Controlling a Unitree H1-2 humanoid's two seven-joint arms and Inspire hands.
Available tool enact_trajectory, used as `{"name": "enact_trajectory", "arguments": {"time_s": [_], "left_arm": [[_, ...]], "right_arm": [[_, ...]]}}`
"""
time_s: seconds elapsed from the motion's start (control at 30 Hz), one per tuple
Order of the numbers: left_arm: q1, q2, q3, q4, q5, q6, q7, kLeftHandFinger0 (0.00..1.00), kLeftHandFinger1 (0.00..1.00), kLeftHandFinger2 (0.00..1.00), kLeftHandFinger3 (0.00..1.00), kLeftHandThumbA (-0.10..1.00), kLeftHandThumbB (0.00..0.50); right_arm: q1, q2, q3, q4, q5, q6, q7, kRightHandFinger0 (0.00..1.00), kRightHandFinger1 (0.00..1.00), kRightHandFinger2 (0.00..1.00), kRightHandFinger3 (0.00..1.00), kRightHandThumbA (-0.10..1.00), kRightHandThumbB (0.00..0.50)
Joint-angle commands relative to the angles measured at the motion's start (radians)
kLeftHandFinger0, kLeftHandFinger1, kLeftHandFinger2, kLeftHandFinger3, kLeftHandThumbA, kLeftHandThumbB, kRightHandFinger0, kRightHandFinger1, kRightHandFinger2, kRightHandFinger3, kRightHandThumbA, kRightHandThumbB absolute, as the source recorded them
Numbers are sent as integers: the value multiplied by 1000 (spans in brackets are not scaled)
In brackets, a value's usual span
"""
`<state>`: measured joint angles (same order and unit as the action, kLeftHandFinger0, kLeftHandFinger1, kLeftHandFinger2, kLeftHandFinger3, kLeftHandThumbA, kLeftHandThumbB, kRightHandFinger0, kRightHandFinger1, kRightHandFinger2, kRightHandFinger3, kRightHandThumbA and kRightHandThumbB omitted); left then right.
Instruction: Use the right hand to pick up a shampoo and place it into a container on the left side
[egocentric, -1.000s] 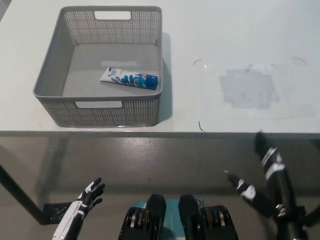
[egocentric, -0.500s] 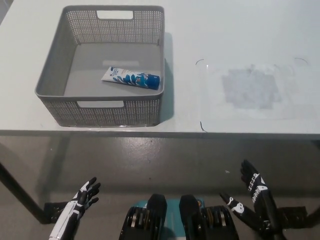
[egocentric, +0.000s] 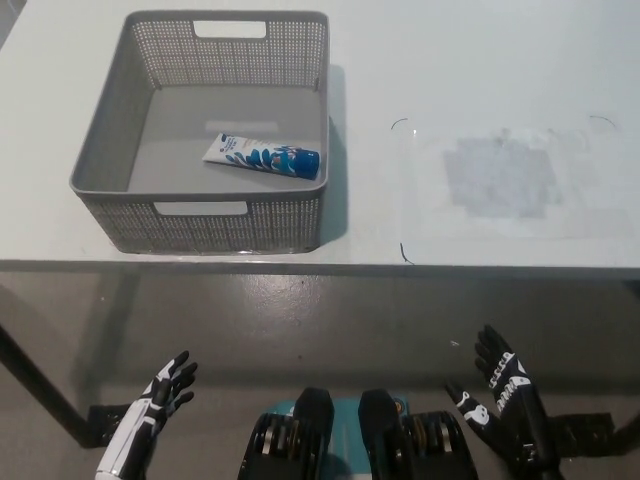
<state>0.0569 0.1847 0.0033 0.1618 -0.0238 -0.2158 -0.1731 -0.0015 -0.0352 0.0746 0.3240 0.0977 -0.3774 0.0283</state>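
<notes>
Nearest the camera, both hands hang low, below the front edge of the tabletop and over the grey floor. The black right hand sits at the lower right with its fingers spread and nothing in it; its wrist and arm are cut off by the bottom of the picture. The white left hand rests at the lower left, fingers also spread and empty, with only a short stretch of its forearm in view before the frame ends.

Beyond them runs the pale tabletop. On its right part lies a thin clear sheet with a greyish patch in the middle; its edges are faint and hard to trace against the surface.

On the left part of the tabletop stands a grey perforated basket with cut-out handles. The shampoo, a white and blue tube, lies on its side on the basket floor near the right wall, its dark blue cap pointing right. Print on the tube is too small to read.
</notes>
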Motion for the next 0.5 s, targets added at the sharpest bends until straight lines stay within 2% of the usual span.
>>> {"name": "enact_trajectory", "arguments": {"time_s": [0.0,0.13,0.27,0.43,0.47], "left_arm": [[-28,-2,5,-12,-1,-18,11,1000,1000,1000,1000,1000,376],[-12,-1,3,-14,3,-18,11,1000,1000,1000,1000,1000,367],[45,-10,-1,-26,5,-34,12,1000,1000,1000,1000,1000,350],[60,-4,-6,-33,21,-39,11,1000,1000,1000,1000,1000,362],[62,-7,-4,-34,16,-37,12,1000,1000,1000,1000,1000,366]], "right_arm": [[-31,10,-15,-4,14,-47,21,1000,1000,1000,1000,937,431],[-18,7,-13,-9,16,-47,30,1000,1000,1000,1000,936,432],[32,10,-9,-11,3,-79,26,1000,1000,1000,1000,899,362],[49,9,-5,-25,2,-57,29,1000,1000,1000,1000,926,424],[50,10,-4,-27,2,-55,30,1000,1000,1000,1000,926,425]]}}
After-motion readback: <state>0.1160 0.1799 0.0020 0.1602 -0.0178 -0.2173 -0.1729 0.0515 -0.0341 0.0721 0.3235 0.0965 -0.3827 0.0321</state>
